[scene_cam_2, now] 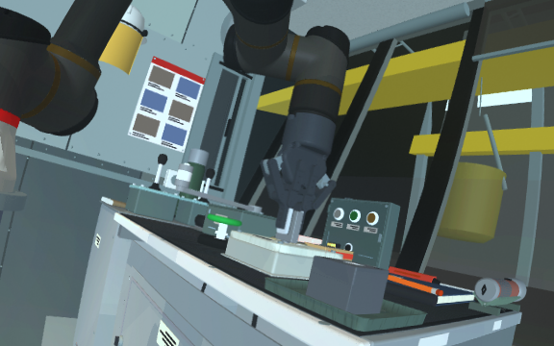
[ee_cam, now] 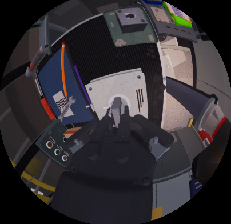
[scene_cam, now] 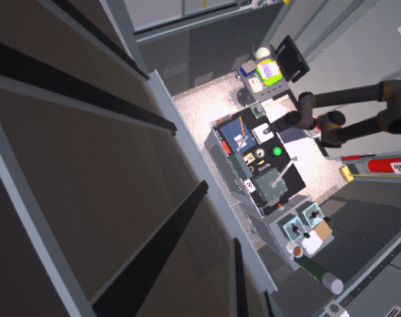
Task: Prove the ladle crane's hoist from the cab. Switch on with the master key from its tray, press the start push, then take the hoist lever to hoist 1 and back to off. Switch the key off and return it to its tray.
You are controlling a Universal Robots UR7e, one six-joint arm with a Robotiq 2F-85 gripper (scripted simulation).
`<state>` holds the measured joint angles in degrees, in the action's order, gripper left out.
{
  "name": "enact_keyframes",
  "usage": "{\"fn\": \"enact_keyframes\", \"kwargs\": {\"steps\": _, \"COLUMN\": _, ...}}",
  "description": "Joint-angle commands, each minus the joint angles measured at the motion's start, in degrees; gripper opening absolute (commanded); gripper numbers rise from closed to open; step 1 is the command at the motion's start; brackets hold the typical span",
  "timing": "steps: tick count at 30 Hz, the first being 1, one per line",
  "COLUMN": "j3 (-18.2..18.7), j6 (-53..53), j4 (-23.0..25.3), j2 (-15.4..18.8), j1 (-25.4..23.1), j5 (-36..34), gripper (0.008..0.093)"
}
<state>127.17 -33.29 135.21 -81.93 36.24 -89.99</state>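
The master key (ee_cam: 115, 108) stands upright in the round lock of the pale grey switch box (scene_cam_2: 277, 253) at the middle of the desk, and it is gripped at its head by my closed gripper (scene_cam_2: 290, 222), which comes straight down on it. The key's tray (ee_cam: 131, 27), a green mat with a grey block, lies at the desk's near end. The green start push (scene_cam_2: 220, 219) sits just beyond the switch box. The hoist lever (scene_cam: 283, 173) rises from a green box further along the desk.
A dark green panel (scene_cam_2: 361, 231) with three lamps stands right behind the switch box. A blue clipboard with an orange pencil and a spanner (ee_cam: 66, 108) lies beside it. Two small joystick boxes (scene_cam_2: 161, 199) and a flask sit at the desk's far end.
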Motion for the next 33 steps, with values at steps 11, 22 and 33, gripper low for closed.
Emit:
{"fn": "enact_keyframes", "kwargs": {"steps": 11, "j3": -0.05, "j6": -2.68, "j4": 0.09, "j2": -0.05, "j1": 0.01, "j5": -0.01, "gripper": 0.0080}}
{"fn": "enact_keyframes", "kwargs": {"steps": 22, "j3": -0.05, "j6": -2.96, "j4": 0.09, "j2": -0.05, "j1": 0.01, "j5": -0.01, "gripper": 0.0080}}
{"fn": "enact_keyframes", "kwargs": {"steps": 33, "j3": -0.05, "j6": -2.96, "j4": 0.09, "j2": -0.05, "j1": 0.01, "j5": -0.01, "gripper": 0.0080}}
